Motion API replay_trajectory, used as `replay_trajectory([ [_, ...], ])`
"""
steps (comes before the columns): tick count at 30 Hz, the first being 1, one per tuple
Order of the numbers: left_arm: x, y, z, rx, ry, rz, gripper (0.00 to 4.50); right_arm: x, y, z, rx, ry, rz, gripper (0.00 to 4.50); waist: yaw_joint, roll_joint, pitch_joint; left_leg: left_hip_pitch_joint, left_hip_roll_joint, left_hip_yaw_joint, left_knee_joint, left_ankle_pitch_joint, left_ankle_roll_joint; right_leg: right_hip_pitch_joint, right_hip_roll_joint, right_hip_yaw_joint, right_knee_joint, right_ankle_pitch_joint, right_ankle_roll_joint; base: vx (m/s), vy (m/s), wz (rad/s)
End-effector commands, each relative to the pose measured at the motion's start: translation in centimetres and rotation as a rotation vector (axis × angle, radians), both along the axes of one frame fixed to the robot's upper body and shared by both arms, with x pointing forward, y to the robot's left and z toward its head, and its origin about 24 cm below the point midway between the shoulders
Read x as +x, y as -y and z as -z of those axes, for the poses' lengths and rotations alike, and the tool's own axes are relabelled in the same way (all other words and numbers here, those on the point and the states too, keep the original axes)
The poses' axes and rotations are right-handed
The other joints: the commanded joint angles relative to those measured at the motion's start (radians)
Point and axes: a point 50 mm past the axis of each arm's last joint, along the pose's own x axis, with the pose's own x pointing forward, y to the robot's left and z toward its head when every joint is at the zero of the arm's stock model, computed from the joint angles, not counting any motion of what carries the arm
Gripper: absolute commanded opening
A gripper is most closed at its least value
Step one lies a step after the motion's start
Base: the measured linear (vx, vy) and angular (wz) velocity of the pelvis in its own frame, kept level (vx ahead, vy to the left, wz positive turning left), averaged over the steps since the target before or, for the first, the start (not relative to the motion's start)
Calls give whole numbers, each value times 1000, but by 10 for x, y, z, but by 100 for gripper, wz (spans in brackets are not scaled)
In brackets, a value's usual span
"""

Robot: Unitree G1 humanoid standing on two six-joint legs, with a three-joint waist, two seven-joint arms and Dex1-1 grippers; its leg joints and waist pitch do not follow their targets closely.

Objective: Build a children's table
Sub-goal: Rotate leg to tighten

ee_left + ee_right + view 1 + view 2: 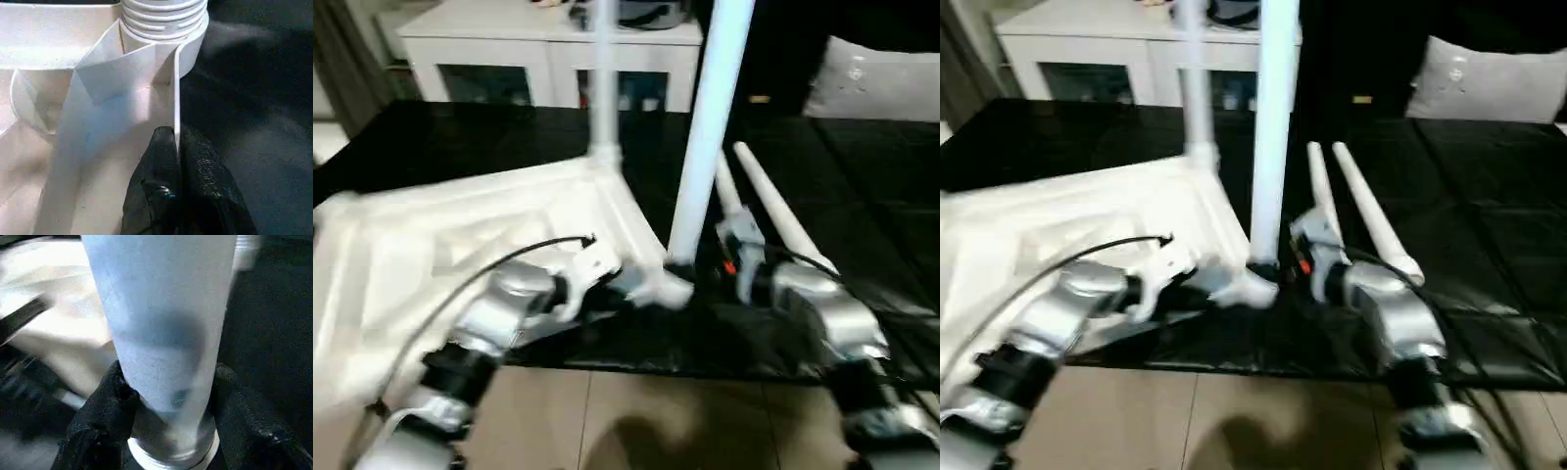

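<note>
- White plastic table top (480, 245) lying ribbed side up on black-covered table (862, 186), near its front edge.
- Left gripper (177, 142) clenched on thin outer wall of table top, one finger each side, just below threaded corner socket (164, 19).
- Right gripper (166, 387) grasping upright leg (710, 127) near its lower end, fingers (105, 406) pressed against both sides of tube.
- Upright leg standing at near right corner of table top, slightly tilted, base collar (171, 458) visible under fingers.
- Second leg (603, 78) upright in far corner socket.
- Two loose legs (773, 211) lying side by side on black cover, just right of upright leg, behind right forearm (827, 313).
- Left forearm (499, 313) over table top, black cable (489, 264) arching above it.
- White cabinet (548, 54) beyond table, grey cushion (876, 83) at far right.
- Tiled floor (646, 421) below table's front edge.
</note>
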Motion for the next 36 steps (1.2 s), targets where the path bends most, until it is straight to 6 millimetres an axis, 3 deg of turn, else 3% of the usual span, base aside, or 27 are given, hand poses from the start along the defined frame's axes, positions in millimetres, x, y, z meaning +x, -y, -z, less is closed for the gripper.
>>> replay_trajectory([
  [1,2,31,-14,-99,50,28,0,-5,-27,17,39,-104,-27,201,6,-7,-49,-8,71,-38,-69,-141,45,48,-109,72,-110,-458,-46,0,0,0],
  [2,3,35,-15,-103,61,11,0,-4,-28,17,47,-83,-19,201,7,-7,-49,-9,69,-37,-69,-130,59,48,-108,73,-111,-451,-46,0,0,0],
  [3,3,36,-15,-104,64,6,0,-4,-29,16,51,-75,-16,257,9,-7,-51,-9,71,-36,-69,-119,70,47,-108,75,-108,-433,-47,0,0,0],
  [4,4,38,-16,-96,79,6,0,-3,-29,15,69,-56,-4,271,11,-7,-52,-10,72,-36,-69,-113,75,47,-108,75,-105,-419,-50,0,0,0],
  [10,7,28,-18,-42,140,25,0,-3,-15,6,101,28,2,319,19,2,-64,-17,88,-40,-67,-24,116,51,-111,84,-68,-183,-127,0,0,0],
  [15,4,11,-17,-12,146,97,0,-14,0,-4,116,80,-151,357,31,3,-64,-22,86,-38,-64,-26,144,55,-113,84,-68,-164,-127,0,0,0],
  [18,1,6,-15,5,145,147,0,-14,8,-7,95,102,-175,374,39,4,-64,-22,90,-40,-64,-19,141,52,-114,82,-67,-170,-131,0,0,0],
  [19,-1,1,-14,24,152,202,0,-14,18,-9,65,114,-205,401,37,0,-64,-23,88,-37,-64,-22,141,52,-113,82,-68,-177,-130,0,0,0],
  [23,-4,-4,-13,27,140,260,0,-16,27,-15,52,119,-280,401,52,3,-65,-17,93,-36,-62,-16,142,47,-112,83,-63,-169,-132,0,0,0],
  [29,-9,-17,-10,100,122,446,0,-29,37,-19,-11,96,-570,401,74,-2,-69,-23,92,-35,-53,15,173,47,-113,83,-49,-102,-146,0,0,0],
  [36,-9,-23,-11,130,110,534,0,-30,40,-18,-18,45,-668,334,77,-4,-62,-23,91,-33,-58,-47,132,45,-112,83,-64,-245,-118,0,0,0],
])
